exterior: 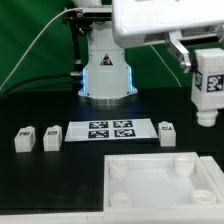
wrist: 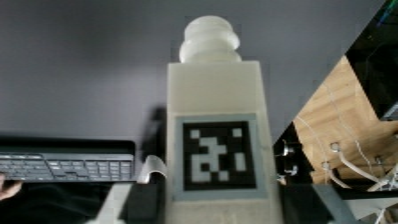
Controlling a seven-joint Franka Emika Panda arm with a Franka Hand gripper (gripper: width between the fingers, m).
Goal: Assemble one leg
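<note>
One leg (exterior: pixel 208 90) is pinched in your hand (exterior: pixel 203 58), raised beyond the marker board's (exterior: pixel 110 130) exterior-view right end; three others stand beside that board.

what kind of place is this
Probably a robotics lab bench: a robot arm's base stands on a black table, white parts such as the leg carry printed square tags, and a keyboard shows in the wrist view.
</note>
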